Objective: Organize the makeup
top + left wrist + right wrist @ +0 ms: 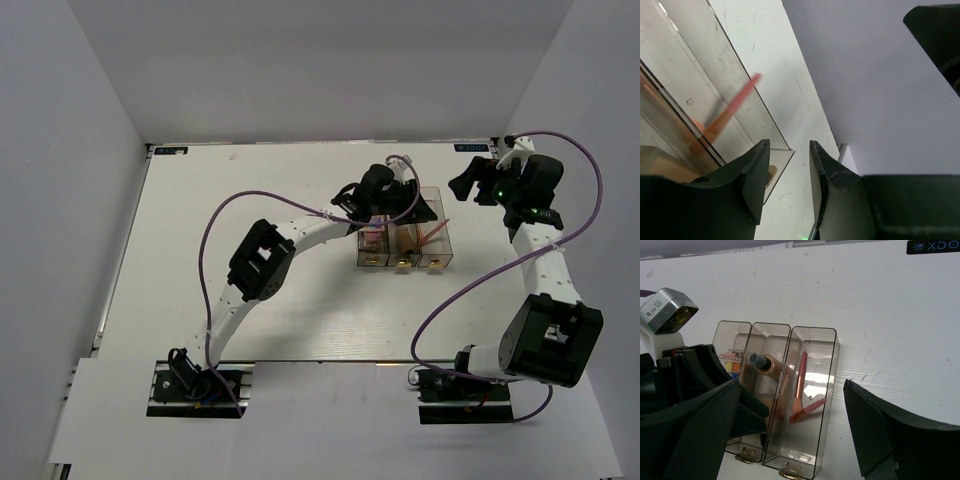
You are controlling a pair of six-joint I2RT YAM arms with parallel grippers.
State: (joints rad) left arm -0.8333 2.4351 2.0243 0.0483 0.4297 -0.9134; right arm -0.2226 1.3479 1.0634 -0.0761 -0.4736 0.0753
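Note:
A clear three-compartment box [441, 262] stands mid-table and holds the makeup. In the right wrist view its [825, 440] right compartment contains two coral-pink sticks [801, 374], one upright and one slanted. A tan bottle with a dark cap [767, 364] lies in the middle one, and palettes [730, 362] fill the left one. My left gripper [415, 208] hovers over the box's far end, open [790, 150] with nothing between its fingers. A stick [730, 112] shows through the clear wall beside it. My right gripper [466, 185] stands open [792, 385] to the right of the box, holding nothing.
The white table [250, 180] is enclosed by grey walls at the back and both sides. The left arm's wrist [669, 307] leans over the box's left part. Gold knobs [787, 472] line the box's near end.

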